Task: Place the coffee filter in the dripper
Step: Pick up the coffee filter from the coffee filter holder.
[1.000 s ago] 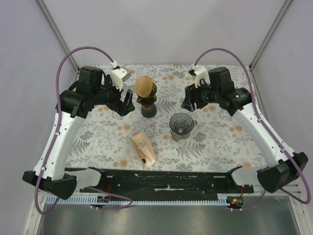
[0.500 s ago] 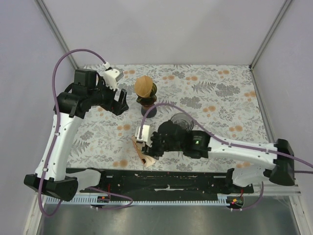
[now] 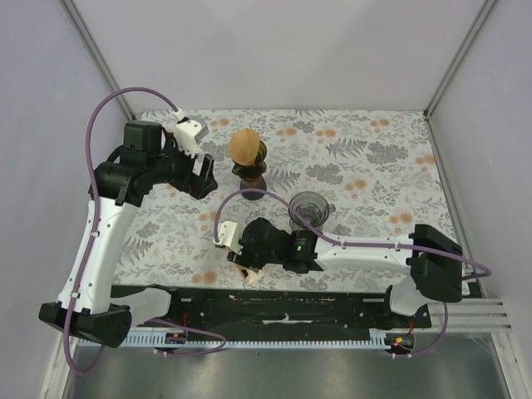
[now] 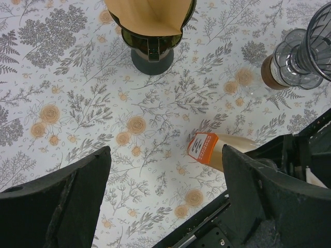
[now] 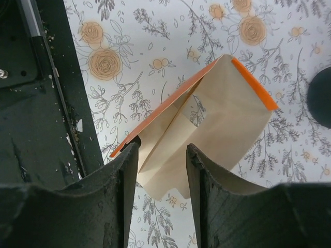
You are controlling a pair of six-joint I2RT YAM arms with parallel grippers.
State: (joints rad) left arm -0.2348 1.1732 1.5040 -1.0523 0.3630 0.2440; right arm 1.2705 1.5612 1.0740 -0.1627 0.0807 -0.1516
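Right pincer (image 5: 161, 150) apart, straddling filter packet (image 5: 217, 119) at worktop's near edge, clear only from wrist; left pincer (image 4: 165, 155) apart; paper filter (image 4: 147, 15) inside dark dripper (image 4: 155, 42).

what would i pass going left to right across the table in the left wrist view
dark dripper -> filter packet -> clear dripper
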